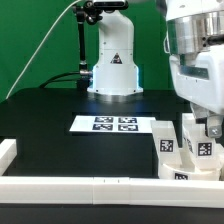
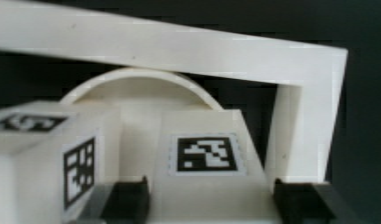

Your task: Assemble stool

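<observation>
My gripper (image 1: 206, 130) is down at the exterior view's right, among several short white stool legs with square tags. In the wrist view the gripper (image 2: 217, 200) is shut on one upright white leg (image 2: 213, 145), with a dark pad against each of its sides. This leg (image 1: 205, 150) stands low, at or near the table. A second leg (image 2: 45, 150) stands close beside it. The round white seat (image 2: 142, 85) shows as a curved edge just behind these legs. In the exterior view the seat is partly hidden.
The marker board (image 1: 115, 124) lies mid-table. A white rail (image 1: 60, 185) runs along the front and left edges; its corner (image 2: 311, 90) stands close behind the seat. Further legs (image 1: 165, 142) crowd the gripper. The robot base (image 1: 113, 60) is at the back.
</observation>
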`<state>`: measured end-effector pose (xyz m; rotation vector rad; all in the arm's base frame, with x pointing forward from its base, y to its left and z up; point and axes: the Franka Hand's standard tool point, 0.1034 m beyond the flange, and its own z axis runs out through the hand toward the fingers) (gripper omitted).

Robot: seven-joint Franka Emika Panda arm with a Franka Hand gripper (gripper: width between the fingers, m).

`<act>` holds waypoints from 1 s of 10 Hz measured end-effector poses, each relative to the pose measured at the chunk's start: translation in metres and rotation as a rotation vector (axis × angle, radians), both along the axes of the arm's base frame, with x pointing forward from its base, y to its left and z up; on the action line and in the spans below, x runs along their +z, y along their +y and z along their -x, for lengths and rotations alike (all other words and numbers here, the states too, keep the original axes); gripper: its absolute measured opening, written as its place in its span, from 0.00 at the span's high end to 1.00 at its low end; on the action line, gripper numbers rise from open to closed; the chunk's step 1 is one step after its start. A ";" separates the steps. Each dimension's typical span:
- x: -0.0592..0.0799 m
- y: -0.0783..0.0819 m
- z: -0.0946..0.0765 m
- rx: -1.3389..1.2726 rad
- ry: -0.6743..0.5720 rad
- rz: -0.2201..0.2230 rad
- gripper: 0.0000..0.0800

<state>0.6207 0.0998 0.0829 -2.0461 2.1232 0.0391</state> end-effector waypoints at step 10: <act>0.023 0.002 0.000 0.027 0.003 -0.037 0.19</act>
